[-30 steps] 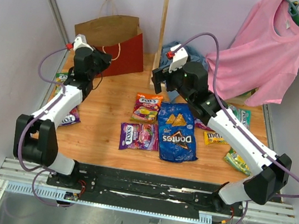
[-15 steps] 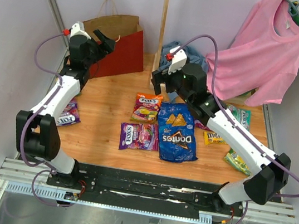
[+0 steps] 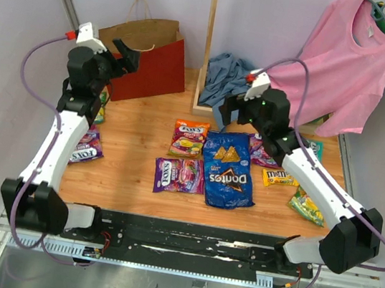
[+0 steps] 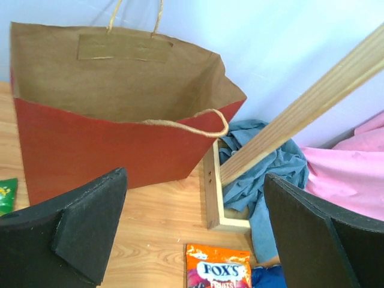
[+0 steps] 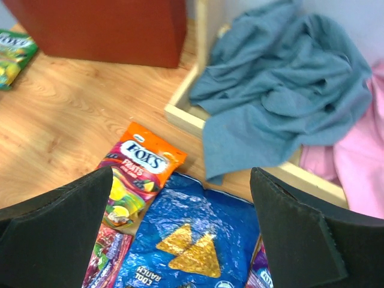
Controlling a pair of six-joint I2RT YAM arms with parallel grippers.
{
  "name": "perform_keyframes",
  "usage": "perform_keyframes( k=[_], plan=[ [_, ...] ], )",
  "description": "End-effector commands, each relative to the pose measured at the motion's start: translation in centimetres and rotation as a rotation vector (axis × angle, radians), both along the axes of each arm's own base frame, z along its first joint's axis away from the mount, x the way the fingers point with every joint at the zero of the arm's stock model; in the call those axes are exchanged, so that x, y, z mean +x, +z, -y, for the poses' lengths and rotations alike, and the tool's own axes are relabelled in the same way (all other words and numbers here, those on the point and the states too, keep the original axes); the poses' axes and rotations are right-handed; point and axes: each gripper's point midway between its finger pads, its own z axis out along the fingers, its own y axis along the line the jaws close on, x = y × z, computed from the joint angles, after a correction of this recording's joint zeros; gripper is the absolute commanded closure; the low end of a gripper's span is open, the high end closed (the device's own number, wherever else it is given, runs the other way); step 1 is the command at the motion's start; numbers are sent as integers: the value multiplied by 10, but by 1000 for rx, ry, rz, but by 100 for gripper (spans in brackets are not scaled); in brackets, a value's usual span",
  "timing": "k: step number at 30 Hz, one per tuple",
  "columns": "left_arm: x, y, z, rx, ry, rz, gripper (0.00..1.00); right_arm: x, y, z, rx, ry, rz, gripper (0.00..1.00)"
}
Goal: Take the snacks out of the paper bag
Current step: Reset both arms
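1. Left gripper (image 4: 192,231) jaws wide apart, empty, facing paper bag (image 4: 114,147) mouth at frame upper left
2. Snacks (image 3: 228,170) lie on table (image 3: 135,143), centre; right gripper (image 5: 180,228) wide, empty, above them
3. Step, judged: checking bag; next: draw left gripper back, floor hidden

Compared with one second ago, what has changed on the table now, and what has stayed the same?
The left claw lifted up and to the left, away from the front of the paper bag, and opened; it holds nothing. The right claw, open throughout, drew back to the right. The paper bag, the Doritos bag and the orange Fox's packet stayed put.
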Motion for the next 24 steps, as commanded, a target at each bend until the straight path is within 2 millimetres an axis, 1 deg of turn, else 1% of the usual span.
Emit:
perform_keyframes(
  k=[1,2,7,10,13,15,19,24],
  plan=[
    [-38,9,-5,63,1,69,0,9,5,23,192,-29,-76,2],
    [-44,6,-6,70,7,74,0,12,0,30,189,-67,-86,2],
    [-66,-46,-18,104,64,15,0,27,-18,67,74,-264,-89,2],
    [-73,-71,-20,117,69,32,0,31,-24,76,39,-311,-73,2],
    [-73,-76,-15,164,31,51,0,37,-27,82,27,-349,-61,2],
    [-74,-75,-12,182,8,49,0,39,-32,85,21,-368,-73,2],
    [-81,-63,-10,166,5,90,0,43,-30,88,22,-395,-82,2],
    [-90,-53,-2,133,-34,129,0,38,-27,95,40,-427,-78,2]
  ],
)
